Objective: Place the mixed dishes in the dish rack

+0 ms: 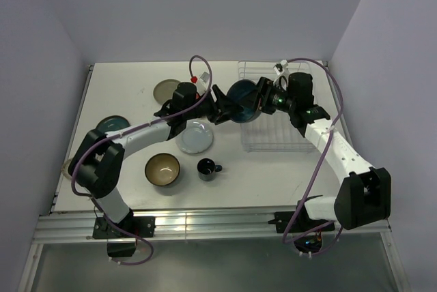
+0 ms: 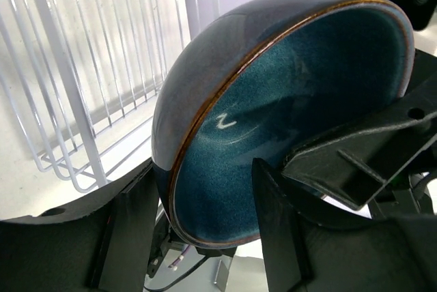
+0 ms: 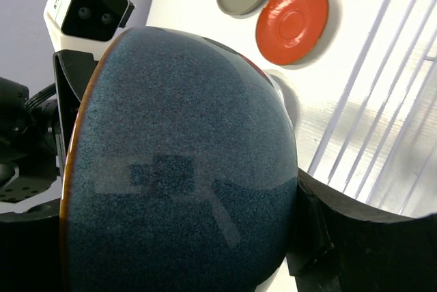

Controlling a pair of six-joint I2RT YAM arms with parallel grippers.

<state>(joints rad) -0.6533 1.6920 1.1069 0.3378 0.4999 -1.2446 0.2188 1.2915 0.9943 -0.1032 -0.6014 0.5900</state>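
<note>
Bowl (image 1: pixel 242 99), teal, on edge in mid-air at left edge of rack (image 1: pixel 287 135), between 2 pincers. Clenched on its wall: right pincer (image 1: pixel 261 101). Released, fingers (image 2: pixel 123 237) wide astride rim: left pincer (image 1: pixel 220 106). Resting on counter (image 1: pixel 273 176): pale plate (image 1: pixel 194 136), mug (image 1: pixel 207 168).

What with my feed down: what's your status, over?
Left gripper open around teal-blue ceramic bowl. Right gripper shut on it, at white wire dish rack's edge. Nothing in the way.

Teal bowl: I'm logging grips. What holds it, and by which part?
The right gripper holds the teal bowl by its rim, one finger inside.
</note>
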